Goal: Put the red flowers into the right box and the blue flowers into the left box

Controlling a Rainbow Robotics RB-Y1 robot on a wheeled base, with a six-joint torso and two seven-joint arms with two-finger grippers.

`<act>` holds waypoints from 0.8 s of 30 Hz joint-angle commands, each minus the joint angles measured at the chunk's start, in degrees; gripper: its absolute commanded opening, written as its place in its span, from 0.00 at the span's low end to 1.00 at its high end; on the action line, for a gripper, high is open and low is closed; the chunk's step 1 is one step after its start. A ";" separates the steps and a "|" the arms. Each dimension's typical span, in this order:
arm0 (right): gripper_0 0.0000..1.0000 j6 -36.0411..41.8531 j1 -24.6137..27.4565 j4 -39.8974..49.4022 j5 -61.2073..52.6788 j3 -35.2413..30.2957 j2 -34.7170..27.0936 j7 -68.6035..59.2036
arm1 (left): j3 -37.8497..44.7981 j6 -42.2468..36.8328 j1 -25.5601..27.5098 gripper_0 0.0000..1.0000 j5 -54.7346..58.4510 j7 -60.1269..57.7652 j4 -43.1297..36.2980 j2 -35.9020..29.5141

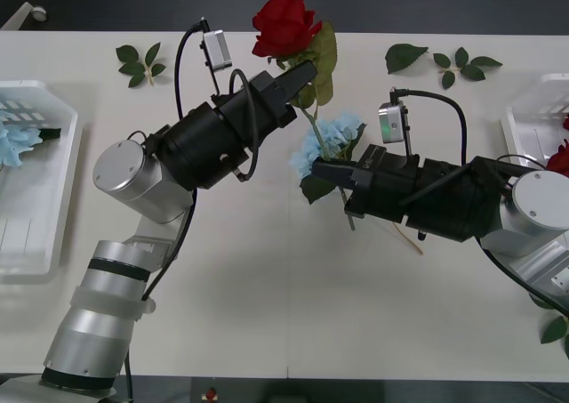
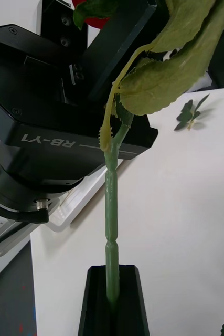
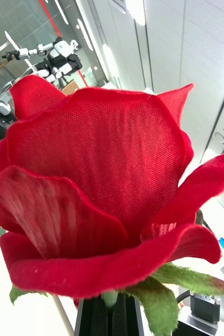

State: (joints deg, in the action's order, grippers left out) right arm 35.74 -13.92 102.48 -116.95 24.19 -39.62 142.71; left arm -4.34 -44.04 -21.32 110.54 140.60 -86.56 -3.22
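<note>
Left gripper (image 1: 298, 76): black fingers pressed together on the rose's stem just under the bloom, above the middle of the table.
Right gripper (image 1: 322, 169): fingers clamped on the lower stem of the same rose, by the blue cluster; its wrist view shows the stem (image 2: 112, 226) rising straight out from between them.
Red rose (image 1: 283, 26): held off the table by both grippers; long axis runs from the bloom at the far table edge back toward the robot; its stem end (image 1: 350, 221) sticks out below the right gripper.
Rose leaves (image 1: 324, 60): hang just beside the bloom, on its right.
Blue flower (image 1: 331, 138): mid-table, between the two grippers, lying well below the right one.
Left box (image 1: 27, 234): at the table's left edge, another blue cluster (image 1: 12, 143) inside.
Right box (image 1: 533, 123): at the right edge, a red bloom (image 1: 559, 158) in it.
Leaf sprigs (image 1: 140, 63): loose along the far side of the table (image 1: 267, 305).
</note>
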 commanded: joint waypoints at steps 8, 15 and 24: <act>0.00 -0.32 -1.11 0.88 0.14 0.07 -0.19 0.29 | -0.05 0.27 -2.06 0.00 0.03 -0.41 -1.42 -0.21; 0.00 -0.58 -1.73 0.88 -0.65 0.07 -1.51 0.29 | -1.10 -0.26 -1.97 0.81 4.68 -0.50 -1.42 -6.71; 0.00 -2.51 -3.75 0.88 -4.69 0.07 -10.91 -0.33 | -4.09 -9.84 1.11 0.84 16.20 -0.24 -1.50 -26.40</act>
State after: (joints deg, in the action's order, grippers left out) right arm 33.85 -15.63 102.48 -119.53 24.20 -45.12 142.71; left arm -9.28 -50.35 -21.21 125.10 140.60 -86.56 -24.23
